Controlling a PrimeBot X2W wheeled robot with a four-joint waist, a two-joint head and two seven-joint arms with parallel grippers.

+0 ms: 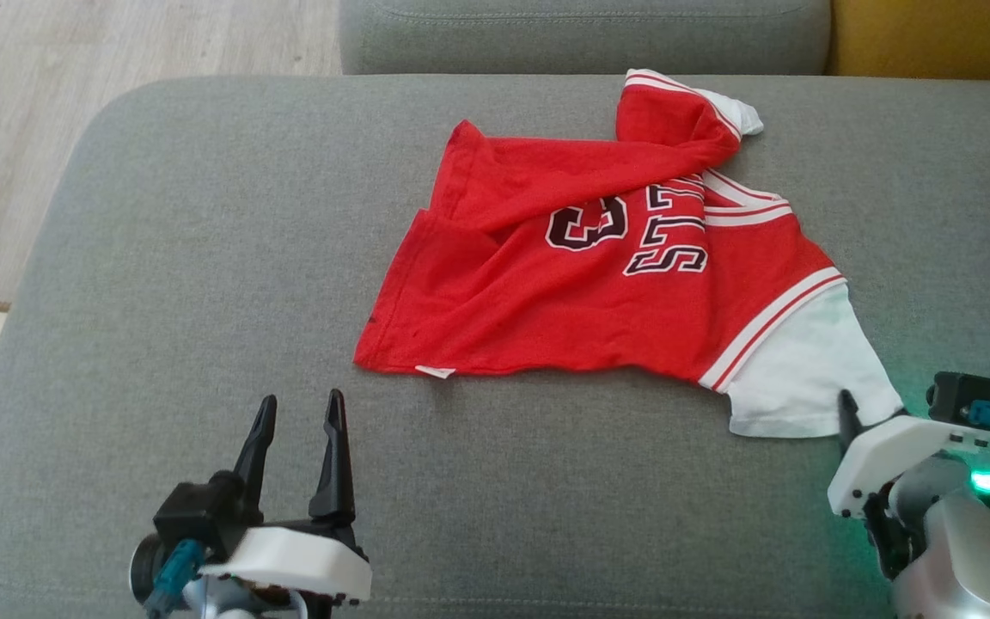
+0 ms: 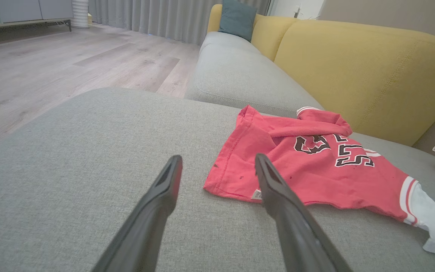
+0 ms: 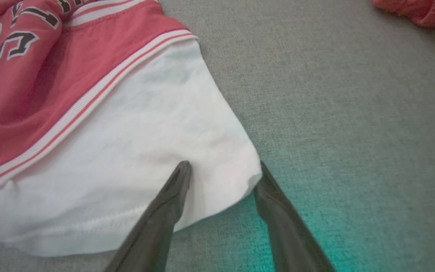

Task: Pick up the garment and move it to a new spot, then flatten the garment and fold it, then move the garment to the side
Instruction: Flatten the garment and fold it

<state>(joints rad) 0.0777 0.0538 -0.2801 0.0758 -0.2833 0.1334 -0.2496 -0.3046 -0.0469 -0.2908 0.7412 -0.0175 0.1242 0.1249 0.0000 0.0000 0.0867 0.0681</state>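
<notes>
Garment (image 1: 598,284), red with white sleeves (image 1: 804,378), lies rumpled; left tool (image 1: 302,397) and right tool (image 3: 223,166) both spread.

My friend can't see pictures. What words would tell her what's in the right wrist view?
The open right end effector reaches around the corner of the white sleeve of a red jersey lying on a grey cushion. Another red cloth peeks in at the top right corner.
</notes>
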